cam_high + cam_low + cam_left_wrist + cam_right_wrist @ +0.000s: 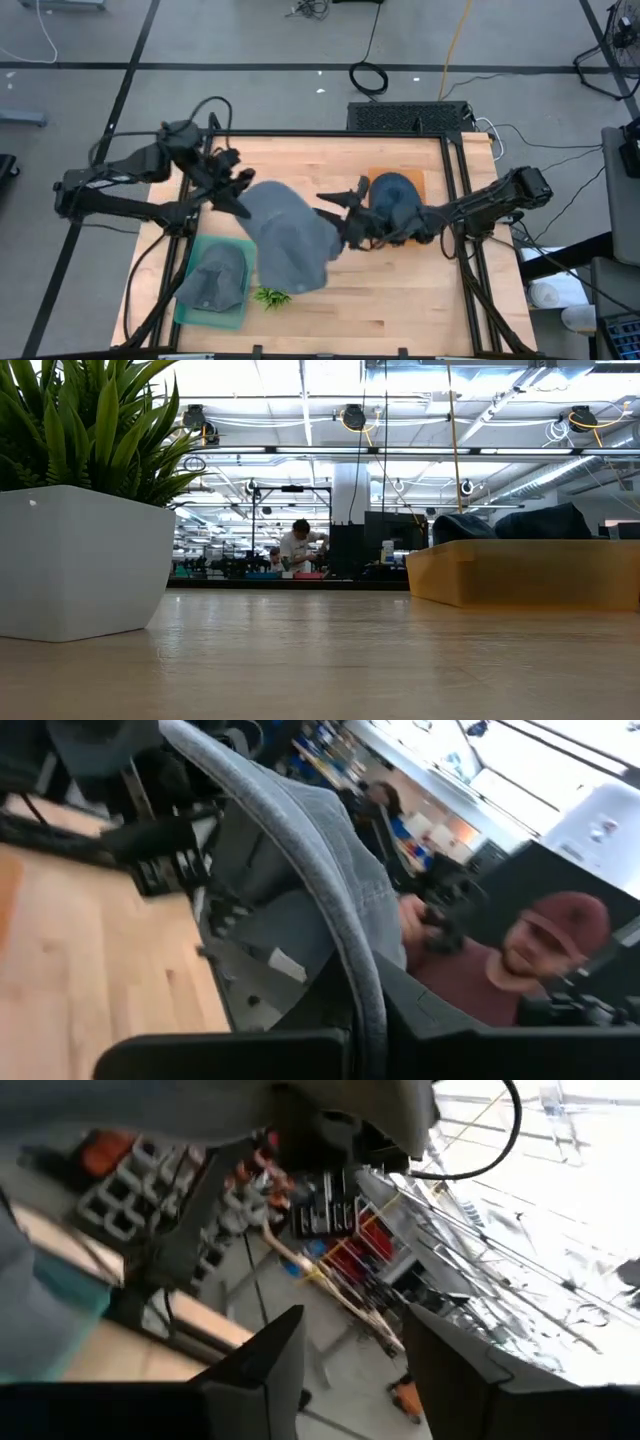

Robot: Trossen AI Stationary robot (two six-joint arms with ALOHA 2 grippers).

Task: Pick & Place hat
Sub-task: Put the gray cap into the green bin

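A large grey hat (288, 240) hangs above the table's middle, held at its far-left edge by my left gripper (238, 194), which is shut on it. My right gripper (342, 214) stands at the hat's right side, open; in the right wrist view its fingers (262, 1370) have nothing between them. A dark hat (392, 196) sits in an orange tray (416, 180) at the right. A second grey hat (216, 280) lies in a green tray (238, 318) near the table's near-left corner. The low view shows neither gripper. My left gripper pinches the grey hat's brim edge (352, 970) between its two fingers, coming level from the table's left. The brim runs along between the fingers and curves away from them. The hat hangs right of the gripper, and the low view shows no part of it on the table.
A small green plant in a white pot (80, 560) stands at the near edge beside the green tray (270, 297). A black frame (456, 200) borders the table. People show in the room beyond (550, 935). Bare wood lies near the right side (400, 290).
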